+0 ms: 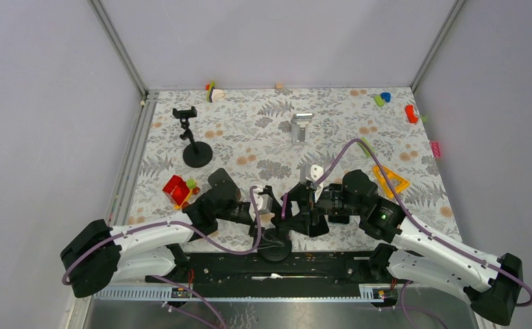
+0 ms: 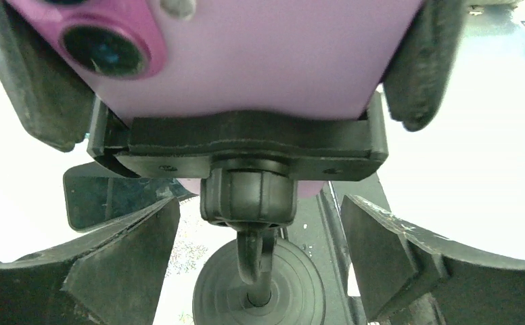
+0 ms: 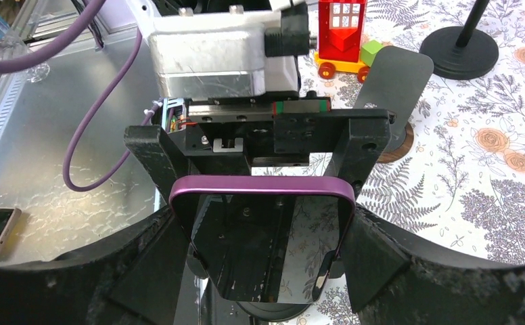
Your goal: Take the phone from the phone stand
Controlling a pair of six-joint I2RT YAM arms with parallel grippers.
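The phone in a purple-pink case point(image 2: 246, 61) sits in the cradle of the black ball-jointed phone stand point(image 2: 246, 145). It stands at six o'clock on the floral table point(image 1: 263, 137), between both arms. My right gripper point(image 3: 266, 233) looks clamped on the phone's edges, at three and nine. My left gripper point(image 2: 260, 206) hangs spread wide either side of the stand's neck point(image 2: 249, 247), touching nothing. I judge I should close left on that neck, then draw the phone straight out without twisting, or the round base point(image 2: 260, 288) may tip.

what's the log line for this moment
phone in stand | right tool grips phone sides | left tool around stand neck | not removed yet
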